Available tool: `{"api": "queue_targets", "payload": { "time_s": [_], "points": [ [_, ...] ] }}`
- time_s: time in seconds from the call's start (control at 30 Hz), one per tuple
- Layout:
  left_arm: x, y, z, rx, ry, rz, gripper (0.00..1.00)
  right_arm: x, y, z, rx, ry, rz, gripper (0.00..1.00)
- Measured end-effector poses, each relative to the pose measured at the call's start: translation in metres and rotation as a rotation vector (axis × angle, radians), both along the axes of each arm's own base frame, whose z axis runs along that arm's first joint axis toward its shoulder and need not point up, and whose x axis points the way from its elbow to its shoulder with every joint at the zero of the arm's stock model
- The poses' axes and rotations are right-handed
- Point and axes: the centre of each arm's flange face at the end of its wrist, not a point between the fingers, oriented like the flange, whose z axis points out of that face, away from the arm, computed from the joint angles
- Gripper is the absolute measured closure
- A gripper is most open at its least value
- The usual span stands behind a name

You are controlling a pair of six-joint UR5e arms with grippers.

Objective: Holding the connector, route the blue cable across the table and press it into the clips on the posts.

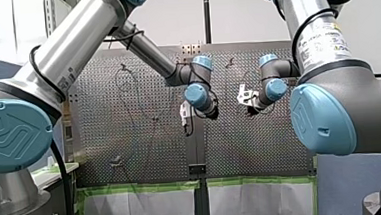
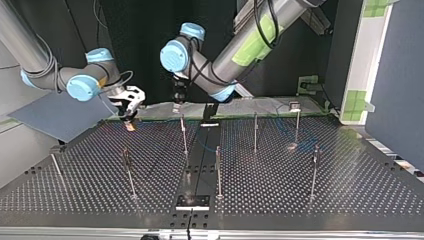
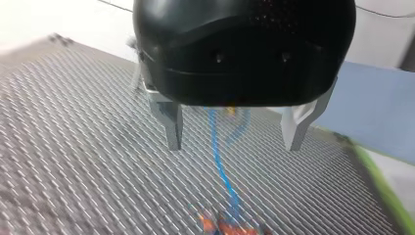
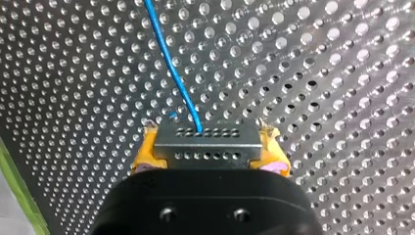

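In the right wrist view my right gripper [image 4: 209, 147] has its yellow pads [image 4: 145, 152] shut on a grey connector [image 4: 205, 149] just above the perforated table. The blue cable [image 4: 171, 63] leaves the connector and runs ahead over the plate. In the left wrist view my left gripper [image 3: 236, 134] hangs open above the table, its metal fingers [image 3: 172, 128] wide apart. The blue cable [image 3: 219, 164] lies on the plate under the gap between them. In the top view my right gripper [image 2: 131, 109] is at the far left, and my left gripper [image 2: 179, 96] is close beside it.
Several thin posts with clips stand on the perforated table [image 2: 350, 190], among them one post [image 2: 183, 134] near the grippers, one [image 2: 218, 170] at the middle and one [image 2: 314, 170] toward the top view's right. Green tape [image 1: 143, 188] edges the table.
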Motion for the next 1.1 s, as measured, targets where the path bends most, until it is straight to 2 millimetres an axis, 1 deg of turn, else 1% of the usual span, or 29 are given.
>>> {"api": "queue_targets", "payload": {
  "time_s": [0.13, 0.3, 0.6, 1.1],
  "points": [
    [-0.01, -0.018, 0.009, -0.049, -0.036, -0.005, 0.0, -0.004, -0.002, 0.0, 0.001, -0.001, -0.008, 1.0],
    [-0.01, -0.027, 0.009, -0.072, -0.055, -0.013, 0.0, -0.007, -0.004, 0.001, 0.0, 0.0, -0.014, 1.0],
    [-0.005, -0.045, -0.014, -0.065, -0.015, -0.002, 0.0, -0.008, -0.004, 0.003, -0.004, 0.002, -0.011, 1.0],
    [0.031, -0.069, -0.05, -0.094, -0.021, 0.054, 0.0, -0.006, -0.003, 0.004, -0.006, -0.001, -0.003, 1.0]
  ]
}}
